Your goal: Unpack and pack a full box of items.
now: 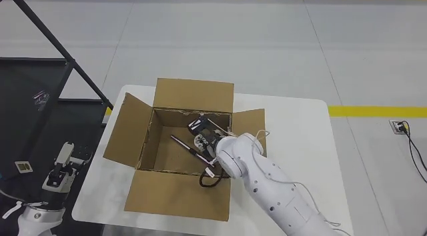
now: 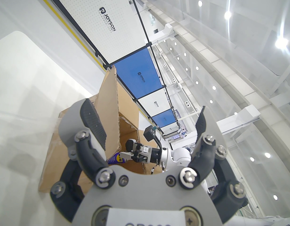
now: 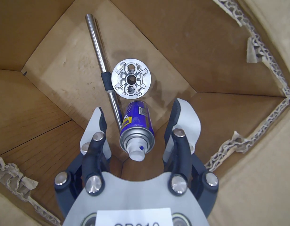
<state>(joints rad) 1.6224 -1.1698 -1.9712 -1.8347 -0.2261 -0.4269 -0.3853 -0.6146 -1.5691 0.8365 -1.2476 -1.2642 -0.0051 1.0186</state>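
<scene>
An open cardboard box (image 1: 193,96) stands on the white table (image 1: 293,143). My right gripper (image 3: 138,109) is down inside it, open, its fingers on either side of an upright blue spray can (image 3: 138,121) without touching it. On the box floor (image 3: 72,55) beyond the can lie a round metal disc (image 3: 131,78) and a steel rod (image 3: 97,43) with a black band. The rod (image 1: 183,144) also shows from above. My left gripper (image 2: 145,109) is open and holds nothing; it sits off the table's near left corner (image 1: 63,163), pointing up past a box flap (image 2: 109,109).
The box's four flaps are folded outward, with torn edges (image 3: 253,36). A black frame and a dark mat (image 1: 40,103) stand left of the table. Bare tabletop lies right of the box. A yellow floor line (image 1: 373,111) runs beyond the table.
</scene>
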